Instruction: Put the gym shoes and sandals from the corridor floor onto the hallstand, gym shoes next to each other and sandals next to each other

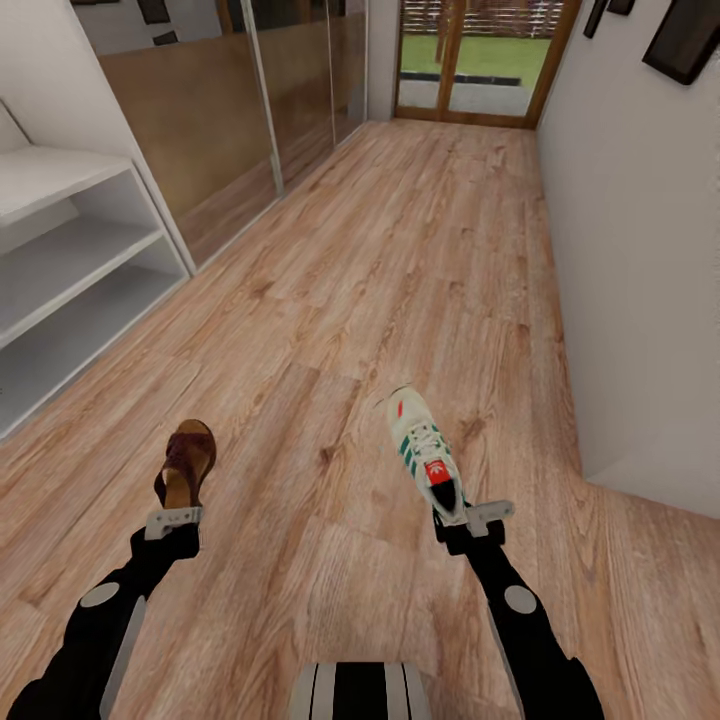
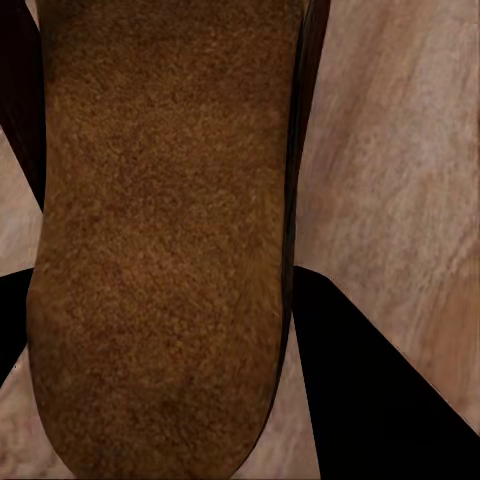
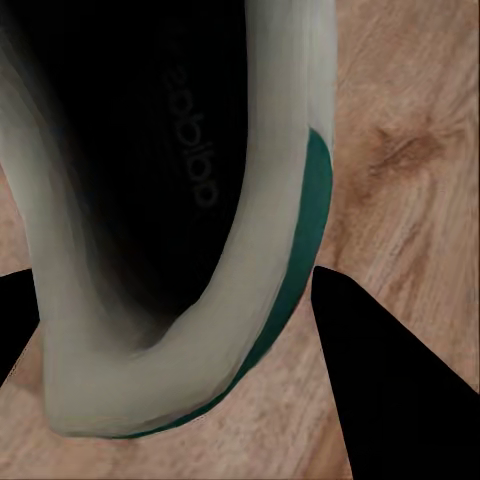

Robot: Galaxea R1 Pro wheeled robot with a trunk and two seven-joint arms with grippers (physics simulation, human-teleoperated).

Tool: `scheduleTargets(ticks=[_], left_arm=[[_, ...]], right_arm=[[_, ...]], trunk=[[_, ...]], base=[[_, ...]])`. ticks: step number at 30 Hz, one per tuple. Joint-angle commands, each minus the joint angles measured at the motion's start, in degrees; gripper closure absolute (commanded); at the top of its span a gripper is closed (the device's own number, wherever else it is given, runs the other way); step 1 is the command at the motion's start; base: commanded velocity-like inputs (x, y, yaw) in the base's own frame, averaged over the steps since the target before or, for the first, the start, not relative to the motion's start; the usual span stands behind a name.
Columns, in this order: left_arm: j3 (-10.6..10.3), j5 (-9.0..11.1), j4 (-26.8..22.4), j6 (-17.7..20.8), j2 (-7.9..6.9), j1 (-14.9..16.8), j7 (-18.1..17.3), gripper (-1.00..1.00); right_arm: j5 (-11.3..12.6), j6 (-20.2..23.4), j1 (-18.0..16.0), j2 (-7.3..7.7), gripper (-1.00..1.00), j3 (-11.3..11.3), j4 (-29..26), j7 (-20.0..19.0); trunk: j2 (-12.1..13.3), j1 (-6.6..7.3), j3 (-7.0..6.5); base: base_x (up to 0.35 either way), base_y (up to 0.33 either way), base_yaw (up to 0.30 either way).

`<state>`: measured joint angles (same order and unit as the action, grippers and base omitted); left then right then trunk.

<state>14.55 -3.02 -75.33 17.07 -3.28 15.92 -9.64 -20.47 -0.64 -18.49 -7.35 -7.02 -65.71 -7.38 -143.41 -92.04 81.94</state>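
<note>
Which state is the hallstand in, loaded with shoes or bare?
Bare, as far as visible. The hallstand's shelves hold nothing, while a sandal and a gym shoe sit at the grippers.

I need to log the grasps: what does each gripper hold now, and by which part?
The left gripper holds a sandal by its heel end. The right gripper holds a gym shoe by its heel, fingers straddling the heel rim.

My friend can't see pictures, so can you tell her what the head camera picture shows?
A robot's left gripper holds a brown sandal and its right gripper holds a white sneaker with green stripes, above a wooden floor. A white shoe rack stands at the left.
</note>
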Motion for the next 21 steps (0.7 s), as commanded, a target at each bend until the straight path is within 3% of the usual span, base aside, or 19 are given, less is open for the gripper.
scheduleTargets(ticks=[1, 4, 7, 12, 17, 21], left_arm=[[0.38, -0.43, 0.26, 0.16, 0.03, 0.01, -0.21, 1.00], [0.74, -0.48, 1.47, -0.18, 0.00, -0.17, 1.77, 1.00], [0.80, -0.49, 1.85, -0.51, -0.10, -1.30, 3.38, 1.00], [0.94, -0.41, 4.23, -3.69, -0.03, -2.75, 4.64, 1.00], [4.10, -0.41, 6.73, -4.13, -0.12, -2.82, 4.52, 1.00], [4.56, -0.43, 6.86, -4.14, 0.03, -2.82, 4.50, 1.00]], right_arm=[[0.79, -0.06, -0.03, -0.26, 1.00, -0.29, 0.20, 0.47], [3.46, -0.10, -0.02, -0.50, 1.00, -0.34, 1.09, 1.65], [4.06, -0.14, 0.02, -0.54, 1.00, -0.34, 1.76, 1.83], [4.35, -0.15, 0.02, -0.56, 1.00, -0.26, 4.59, 2.07], [4.39, -0.25, 0.03, -0.56, 1.00, -0.19, 5.65, 2.02], [4.38, -0.37, 0.03, -0.56, 1.00, -0.18, 7.55, 2.08]], trunk=[[0.00, 0.03, -0.19], [0.04, 0.11, -0.86], [0.08, 0.19, -1.52], [0.15, 0.32, -2.63], [1.38, 1.03, -3.82], [2.99, 1.91, -4.88]], base=[[0.000, 0.000, 0.000], [0.000, 0.000, 0.000], [0.000, 0.000, 0.000], [0.000, 0.000, 0.000], [0.000, 0.000, -0.043], [0.000, 0.000, -0.086]])
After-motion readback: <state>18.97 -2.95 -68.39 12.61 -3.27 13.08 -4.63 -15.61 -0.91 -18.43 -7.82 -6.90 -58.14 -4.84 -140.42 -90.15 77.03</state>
